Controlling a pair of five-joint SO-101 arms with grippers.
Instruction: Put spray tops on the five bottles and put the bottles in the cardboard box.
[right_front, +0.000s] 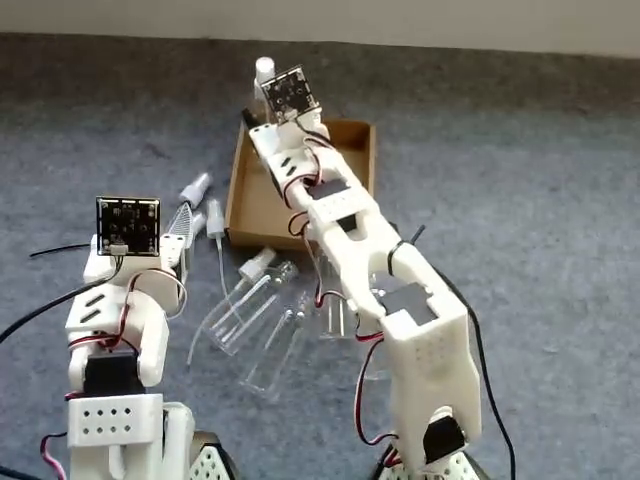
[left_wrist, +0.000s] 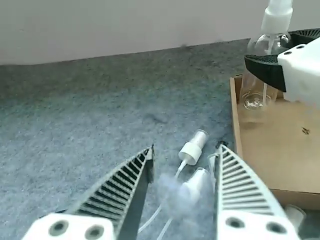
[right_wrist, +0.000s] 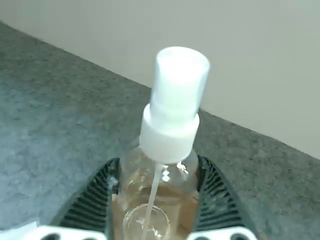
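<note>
Standing clamped in right pincer (right_wrist: 157, 167): bottle (right_wrist: 169, 131).

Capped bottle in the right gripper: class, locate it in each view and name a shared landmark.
High view: capped bottle top centre, by the cardboard box.
Left wrist view: capped bottle upper right.
Right wrist view: capped bottle centre.
Landmark: the right gripper clamped on it.

Bottle (right_wrist: 157, 190) clear glossy plastic, spray top (right_wrist: 175, 100) smooth white plastic with a slight sheen, fingers (right_wrist: 215, 200) black ribbed matt plastic, arm shells (right_front: 420, 340) white matt plastic, wires (right_front: 361, 400) glossy red and black insulation, box (right_front: 255, 205) matt brown cardboard, tabletop (right_front: 540, 200) rough grey felt-like cloth.
</note>
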